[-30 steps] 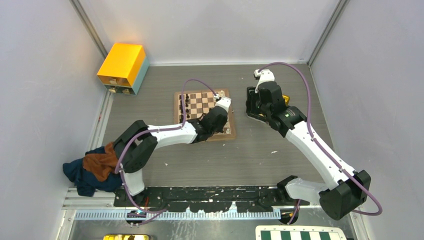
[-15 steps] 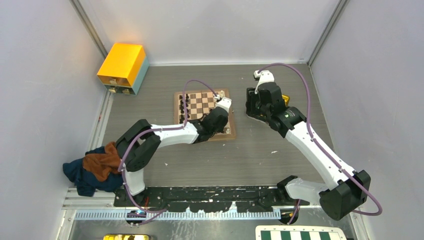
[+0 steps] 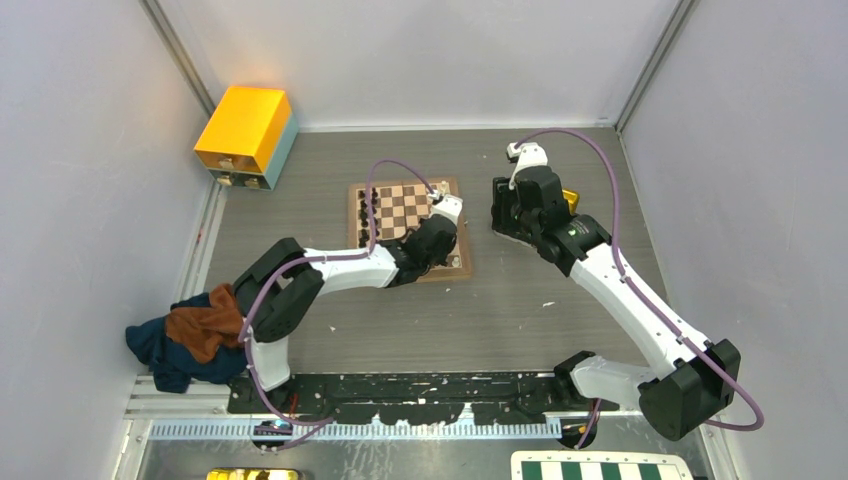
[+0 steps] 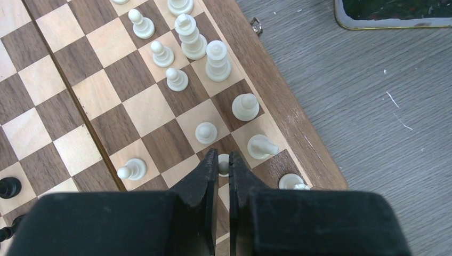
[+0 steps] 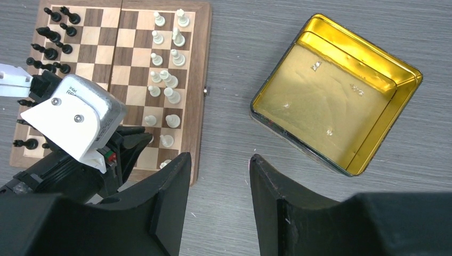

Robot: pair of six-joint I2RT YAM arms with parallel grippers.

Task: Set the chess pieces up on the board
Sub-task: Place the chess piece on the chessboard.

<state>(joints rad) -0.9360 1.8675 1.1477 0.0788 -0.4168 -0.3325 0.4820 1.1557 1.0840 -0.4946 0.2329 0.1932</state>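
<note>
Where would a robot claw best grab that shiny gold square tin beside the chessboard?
Take the shiny gold square tin by one thin upright wall at its rim, coming straight down with one finger inside, one outside. It sits open side up and looks too broad to span; the wall nearest the open right gripper seems handiest.

Bright, even, diffuse lighting from overhead in all three views. Only soft, faint shadows on the grey wood-grain table [image 3: 500, 310], close under the arms. Mirror-like glare and bright specks inside the shiny gold rectangular metal tray [image 5: 325, 101], at 2 o'clock in the right wrist view. Mild sheen on the cream-white chess pieces [image 4: 217, 61]; crisp focus on the small square wooden chessboard [image 4: 106, 101]. Dark and low in detail at 6 o'clock: left gripper [image 4: 223, 158], right gripper [image 5: 218, 160]. Softer top view, tiny pieces barely resolved.
</note>
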